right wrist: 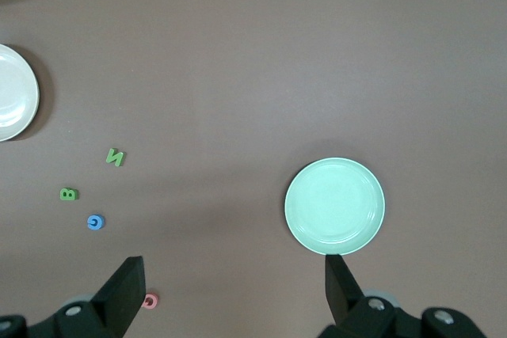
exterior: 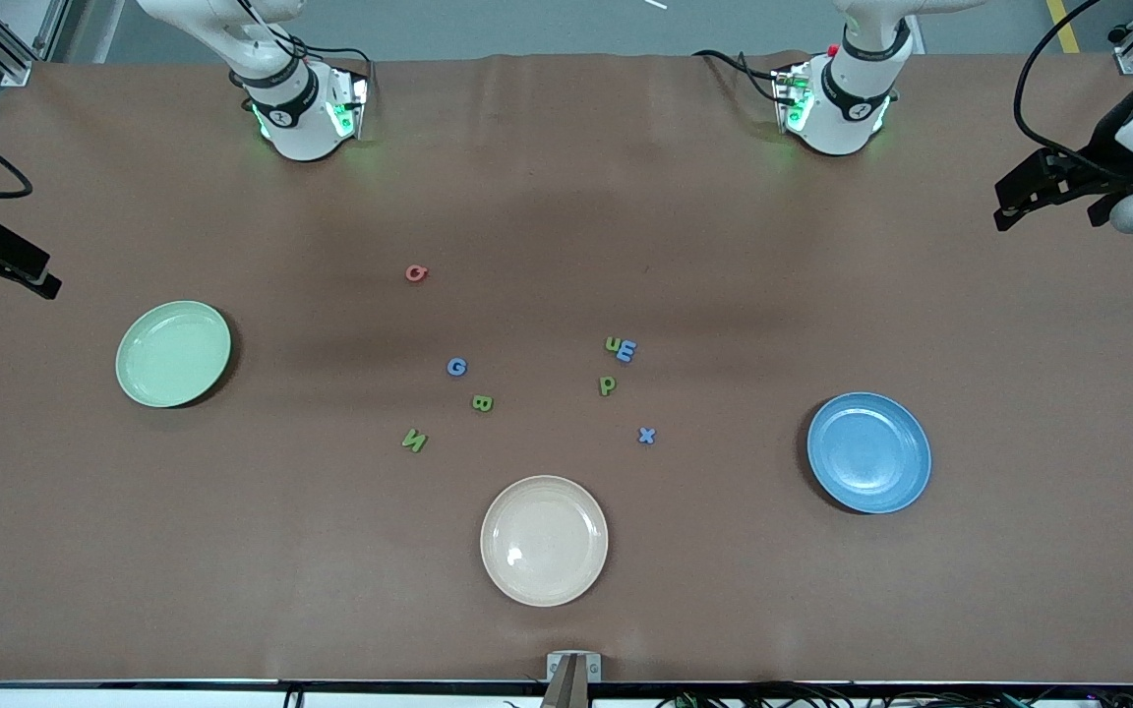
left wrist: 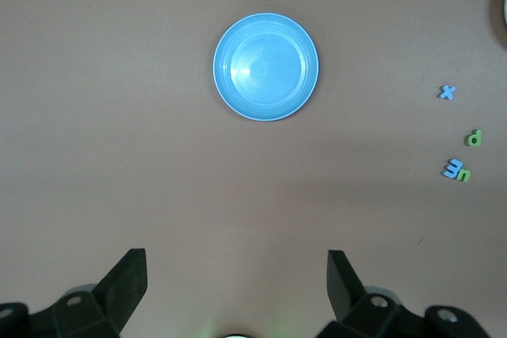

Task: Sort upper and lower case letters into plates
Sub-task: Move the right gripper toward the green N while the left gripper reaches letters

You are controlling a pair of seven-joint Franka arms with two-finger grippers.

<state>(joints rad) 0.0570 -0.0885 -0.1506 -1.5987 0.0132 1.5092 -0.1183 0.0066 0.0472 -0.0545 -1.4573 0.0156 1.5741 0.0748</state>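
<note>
**Both arms wait wide open above a worktop of scattered letters**

The brown worktop (exterior: 822,610) carries three round shallow glossy plates. The pale mint green plate (exterior: 173,354) lies toward the right arm's end, the medium blue plate (exterior: 868,452) toward the left arm's end and somewhat nearer the front camera. The cream-beige plate (exterior: 544,540) sits between them, close to the worktop edge nearest the front camera. All three plates hold nothing.

Small foam letters lie loose around the middle of the worktop, none of them on a plate. A pink letter (exterior: 415,273) lies nearest the robots' bases. A blue G (exterior: 456,367), a green B (exterior: 482,403) and a green N (exterior: 414,441) form a loose line running toward the cream-beige plate. Toward the left arm's end, a green letter and a blue m (exterior: 622,348) touch each other, with a green p (exterior: 607,385) just nearer the camera and a blue x (exterior: 646,435) nearer still.

The left gripper (left wrist: 238,282) hangs high over the worktop at the left arm's end, near the blue plate; its black fingers (left wrist: 127,279) are spread wide and hold nothing. The right gripper (right wrist: 234,286) hangs over the right arm's end, near the mint green plate, its fingers (right wrist: 127,282) likewise spread wide and empty. Both arms wait.
</note>
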